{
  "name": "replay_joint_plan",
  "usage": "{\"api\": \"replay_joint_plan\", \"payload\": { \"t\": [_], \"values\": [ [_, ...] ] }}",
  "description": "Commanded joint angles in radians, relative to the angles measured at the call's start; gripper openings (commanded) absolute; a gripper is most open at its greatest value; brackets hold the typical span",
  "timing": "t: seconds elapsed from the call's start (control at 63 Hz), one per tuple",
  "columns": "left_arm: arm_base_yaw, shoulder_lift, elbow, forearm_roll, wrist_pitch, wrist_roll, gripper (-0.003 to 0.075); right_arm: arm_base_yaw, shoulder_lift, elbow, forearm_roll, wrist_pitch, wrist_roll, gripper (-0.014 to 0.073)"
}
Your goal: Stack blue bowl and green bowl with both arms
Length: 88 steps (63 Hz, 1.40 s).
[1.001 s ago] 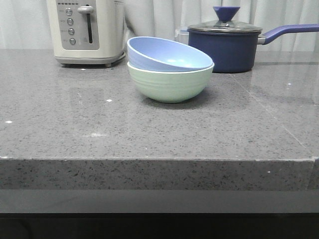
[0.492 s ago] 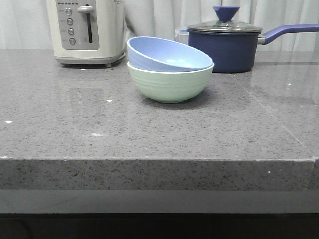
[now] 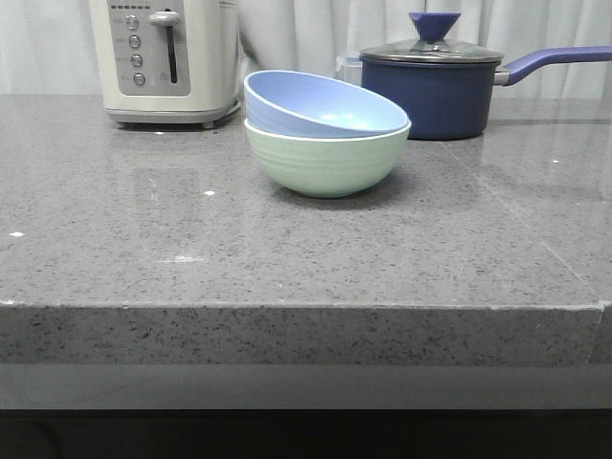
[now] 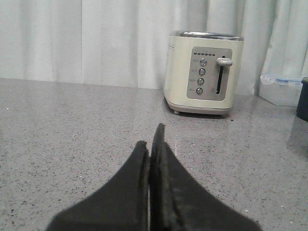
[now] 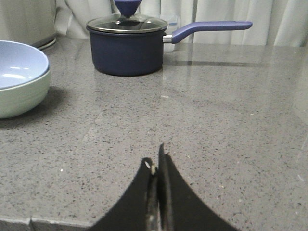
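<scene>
The blue bowl rests tilted inside the pale green bowl on the grey stone counter, mid-back in the front view. Both bowls also show at the edge of the right wrist view, blue bowl nested in green bowl. My right gripper is shut and empty, low over the counter's front edge, well away from the bowls. My left gripper is shut and empty, facing the toaster; the bowls are out of its view. Neither arm appears in the front view.
A cream toaster stands at the back left, also seen as toaster. A dark navy lidded saucepan with a long handle stands behind the bowls to the right. A clear lidded container sits by the curtain.
</scene>
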Motion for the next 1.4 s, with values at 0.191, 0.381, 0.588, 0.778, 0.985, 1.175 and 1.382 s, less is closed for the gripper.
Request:
{"api": "replay_joint_plan", "payload": {
  "t": [0.191, 0.381, 0.588, 0.778, 0.985, 1.175, 1.382],
  "values": [
    [0.002, -0.017, 0.008, 0.003, -0.078, -0.009, -0.002, -0.016, -0.028, 0.06, -0.01, -0.194, -0.003, -0.0054],
    [0.002, -0.017, 0.008, 0.003, -0.078, -0.009, -0.002, -0.016, -0.028, 0.06, -0.01, -0.194, -0.003, -0.0054],
    [0.002, -0.017, 0.008, 0.003, -0.078, -0.009, -0.002, -0.016, -0.028, 0.06, -0.01, -0.194, -0.003, -0.0054],
    [0.002, -0.017, 0.008, 0.003, -0.078, -0.009, -0.002, -0.016, -0.028, 0.06, -0.044, -0.274, 0.011, -0.0054],
    [0.002, -0.017, 0.008, 0.003, -0.078, -0.009, -0.002, -0.016, -0.028, 0.06, -0.104, -0.294, 0.16, -0.0054],
    [0.002, -0.017, 0.008, 0.003, -0.078, -0.009, -0.002, -0.016, -0.028, 0.06, -0.094, -0.255, 0.159, -0.0054],
    [0.002, -0.017, 0.008, 0.003, -0.078, -0.009, -0.002, -0.037, -0.028, 0.06, -0.084, -0.249, 0.159, -0.0054]
  ]
}}
